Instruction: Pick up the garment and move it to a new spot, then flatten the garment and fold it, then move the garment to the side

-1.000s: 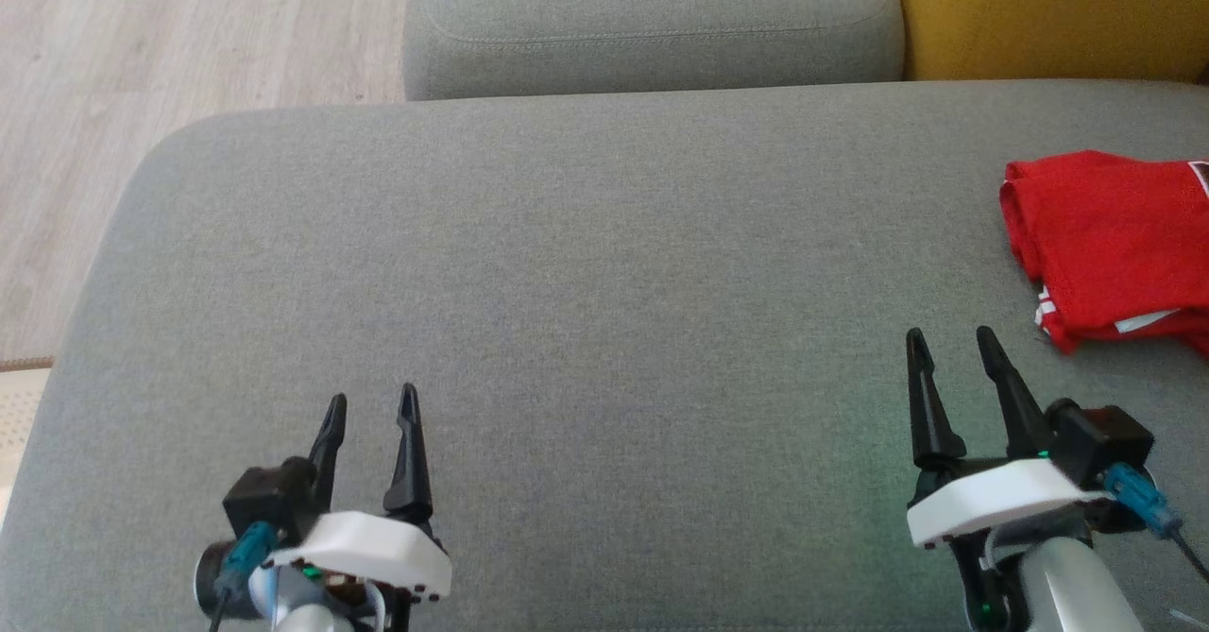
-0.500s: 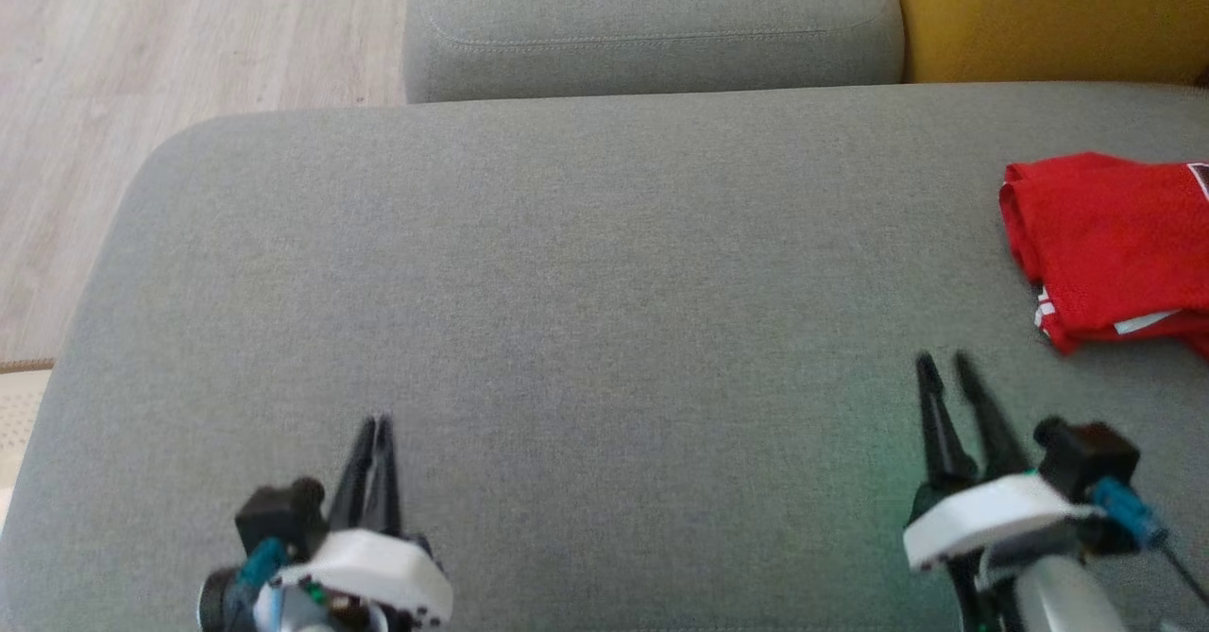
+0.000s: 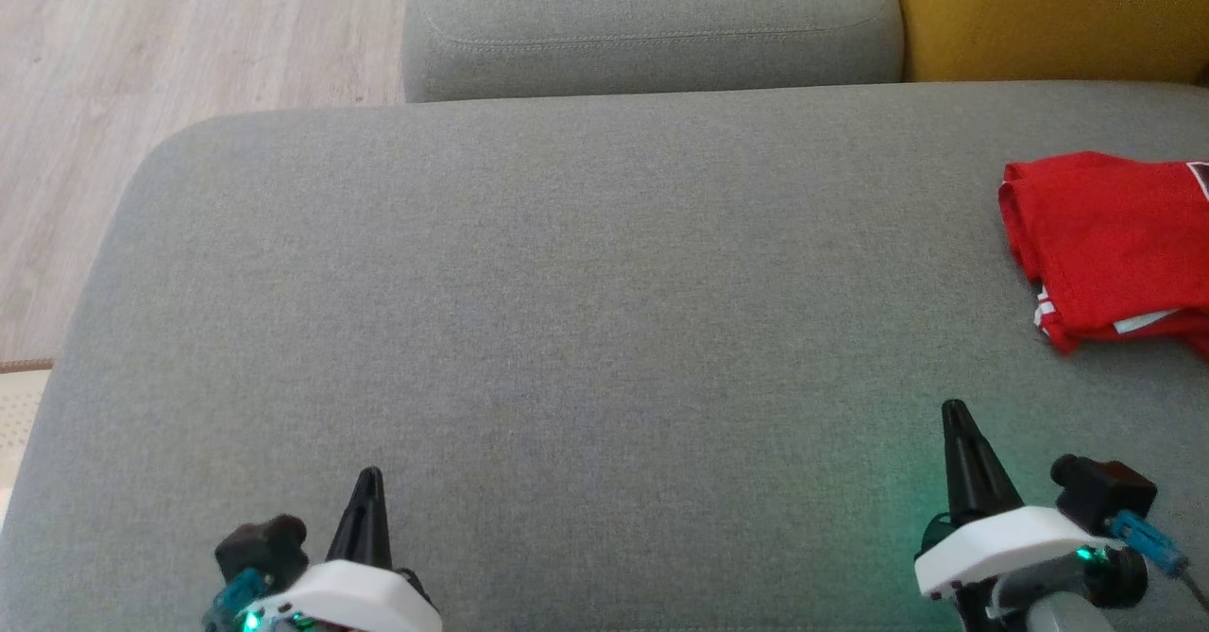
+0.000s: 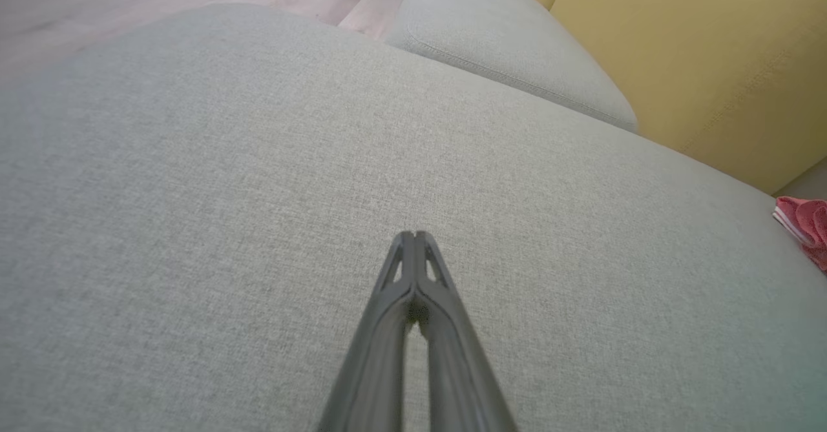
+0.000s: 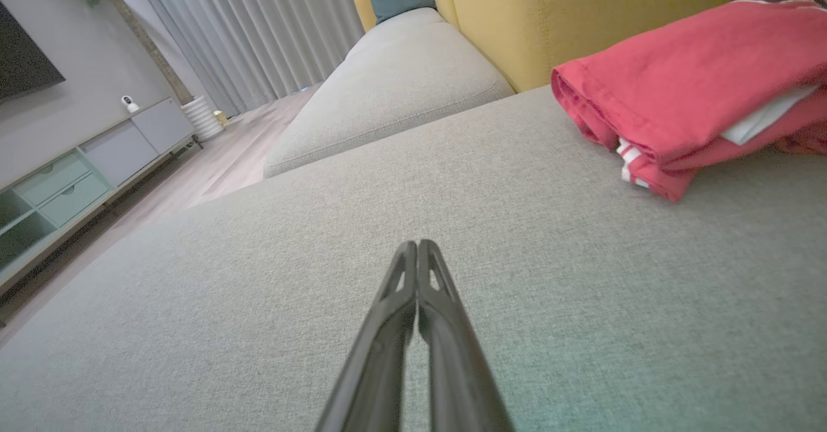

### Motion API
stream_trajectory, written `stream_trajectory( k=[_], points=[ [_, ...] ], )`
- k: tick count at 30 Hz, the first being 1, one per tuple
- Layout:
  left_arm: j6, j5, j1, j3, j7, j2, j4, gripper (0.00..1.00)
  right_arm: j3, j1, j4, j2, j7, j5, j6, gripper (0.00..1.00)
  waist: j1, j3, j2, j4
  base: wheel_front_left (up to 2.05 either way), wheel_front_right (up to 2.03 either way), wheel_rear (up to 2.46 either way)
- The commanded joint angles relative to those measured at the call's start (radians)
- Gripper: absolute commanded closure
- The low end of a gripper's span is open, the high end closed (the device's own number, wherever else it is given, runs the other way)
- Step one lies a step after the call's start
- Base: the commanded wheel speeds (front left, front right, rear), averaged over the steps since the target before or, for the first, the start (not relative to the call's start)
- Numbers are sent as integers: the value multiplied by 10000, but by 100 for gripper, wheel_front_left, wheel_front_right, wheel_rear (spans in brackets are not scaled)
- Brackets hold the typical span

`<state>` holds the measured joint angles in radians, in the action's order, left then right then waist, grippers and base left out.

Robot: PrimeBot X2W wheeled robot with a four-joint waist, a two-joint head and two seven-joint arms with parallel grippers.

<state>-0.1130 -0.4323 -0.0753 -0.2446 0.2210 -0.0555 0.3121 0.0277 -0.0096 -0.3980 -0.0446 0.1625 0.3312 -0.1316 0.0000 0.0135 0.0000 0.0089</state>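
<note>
The left gripper (image 3: 368, 479) at seven o'clock and the right gripper (image 3: 956, 413) at five o'clock sat fully closed on nothing above the grey cushion (image 3: 567, 282), seemingly idle because the red garment (image 3: 1105, 245) lay folded well apart at three o'clock.

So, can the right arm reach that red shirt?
Probably yes: just bare couch lies between the right tool and the red shirt, nothing blocking. The tool is shut, so it would need opening first.
</note>
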Motion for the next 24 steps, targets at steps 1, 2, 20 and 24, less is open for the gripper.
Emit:
stream_trajectory(
  k=[1,2,20,24],
  points=[
    [93,-277,504,191,-72,-47,-347,100,-48,-433,392,-11,-86,317,1,100,0,-3,0,-1,0,0,0],
    [115,-385,517,215,-96,-50,-347,100,-60,-437,403,-12,-109,429,1,100,0,-4,0,-2,0,0,0],
    [497,-2317,738,670,-551,-102,-381,100,-281,-525,588,-19,-540,2439,2,100,0,-30,0,-16,0,0,0],
    [581,-2743,782,777,-656,-109,-399,100,-330,-545,629,-21,-636,2887,3,100,0,-36,0,-19,0,0,0]
  ],
)
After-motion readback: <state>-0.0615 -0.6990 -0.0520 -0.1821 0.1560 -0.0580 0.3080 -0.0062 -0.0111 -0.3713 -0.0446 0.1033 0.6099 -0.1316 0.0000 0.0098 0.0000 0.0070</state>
